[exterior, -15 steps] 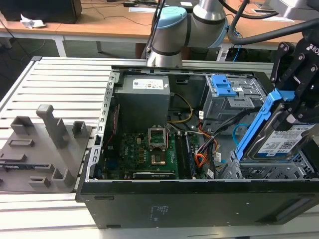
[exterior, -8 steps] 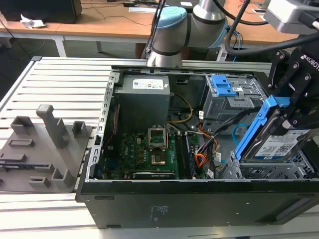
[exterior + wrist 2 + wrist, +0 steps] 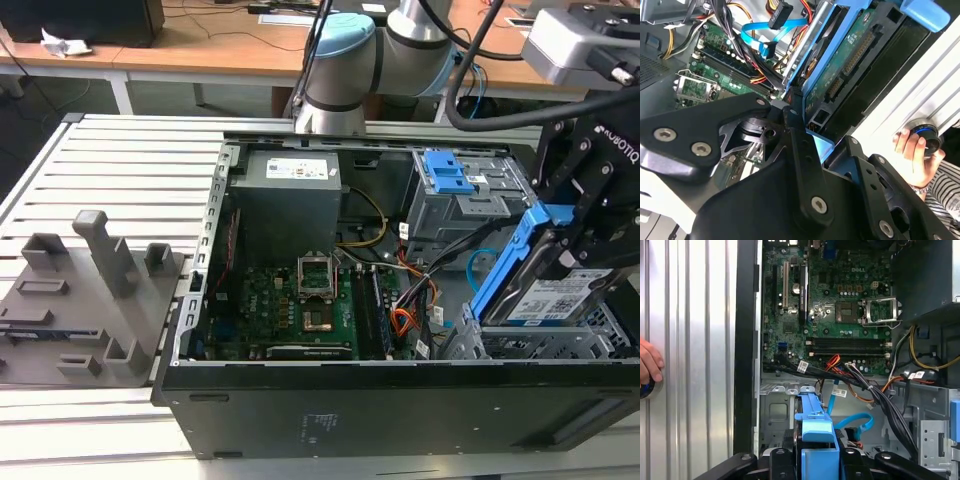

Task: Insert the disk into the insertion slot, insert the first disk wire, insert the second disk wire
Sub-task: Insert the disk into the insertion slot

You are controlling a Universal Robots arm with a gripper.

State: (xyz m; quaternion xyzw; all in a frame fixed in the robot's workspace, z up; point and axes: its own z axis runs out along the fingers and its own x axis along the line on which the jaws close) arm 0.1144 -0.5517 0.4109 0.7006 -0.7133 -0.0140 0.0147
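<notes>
My gripper (image 3: 585, 255) is clamped on the disk (image 3: 553, 297), which sits tilted in its blue frame, its low end just above the grey cage (image 3: 540, 345) at the exterior view's near right. I judge the first step is in hand, with the disk not yet seated. Seating it calls for levelling it with the cage mouth. The blue cable (image 3: 760, 37) and the orange-red wires' black plug (image 3: 780, 13) hang loose just beside it, and a black cable bundle (image 3: 880, 400) crowds that corner. A person's hand (image 3: 912, 150) rests on a knob outside.

Illegible label print on the disk (image 3: 555, 298)
</notes>
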